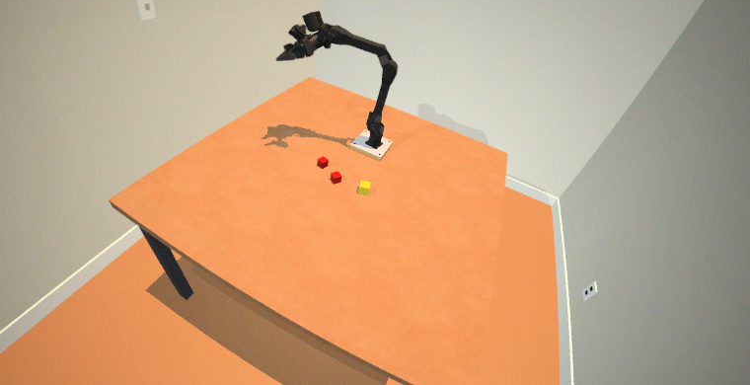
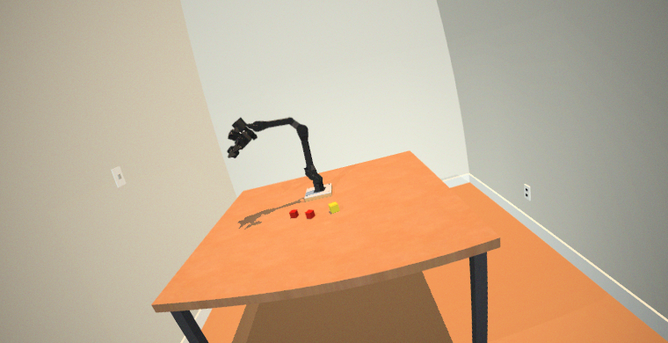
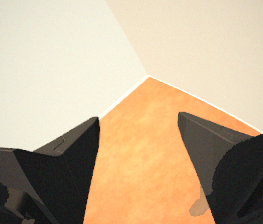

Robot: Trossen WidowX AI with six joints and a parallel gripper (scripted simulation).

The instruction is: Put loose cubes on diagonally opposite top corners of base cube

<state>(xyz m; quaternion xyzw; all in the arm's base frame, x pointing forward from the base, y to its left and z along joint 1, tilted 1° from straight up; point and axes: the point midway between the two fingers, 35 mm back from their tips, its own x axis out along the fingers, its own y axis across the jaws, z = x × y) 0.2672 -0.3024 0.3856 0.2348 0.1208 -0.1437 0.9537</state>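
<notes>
Gripper (image 1: 280, 57) hangs empty, jaws partly apart, upper left of top view, well above the table (image 1: 262, 256); both red cubes (image 1: 323, 162) (image 1: 336, 176) lie mid-frame left of yellow base (image 1: 364, 187), so nothing stacked yet.

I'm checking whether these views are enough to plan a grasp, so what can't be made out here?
- Wrist view: all three cubes are out of frame; only the gripper, orange table and walls show.
- Top and exterior views: small yellow base cube and two small red cubes too tiny to judge orientation.
- Top view: black gripper too small to see finger spacing.
</notes>
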